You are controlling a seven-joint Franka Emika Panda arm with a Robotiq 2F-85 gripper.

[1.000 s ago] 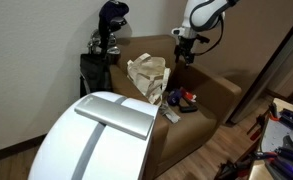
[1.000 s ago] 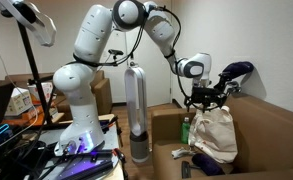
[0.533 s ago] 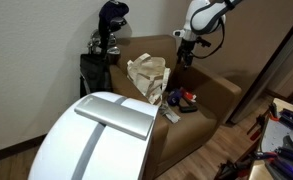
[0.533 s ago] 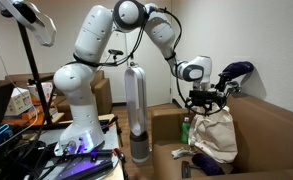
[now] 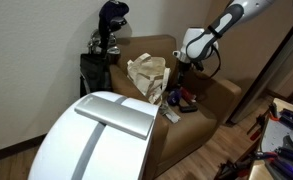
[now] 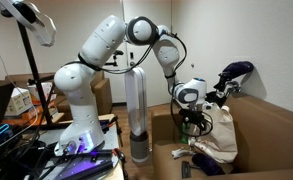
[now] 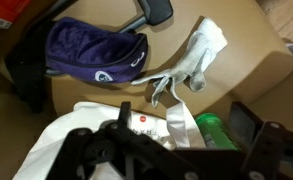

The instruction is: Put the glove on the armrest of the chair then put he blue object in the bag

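In the wrist view the gripper [image 7: 171, 150] hangs along the bottom edge, fingers spread wide and empty. The limp glove [image 7: 191, 60] lies upper right on the brown seat. The blue object [image 5: 173, 97] sits upper left on the seat (small, probably light, likely soft), so pinch it across its narrow middle.

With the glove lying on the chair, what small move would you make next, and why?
Probably lower the gripper toward the blue object on the seat beside the bag: the glove already rests on the seat, and the open gripper looks empty.
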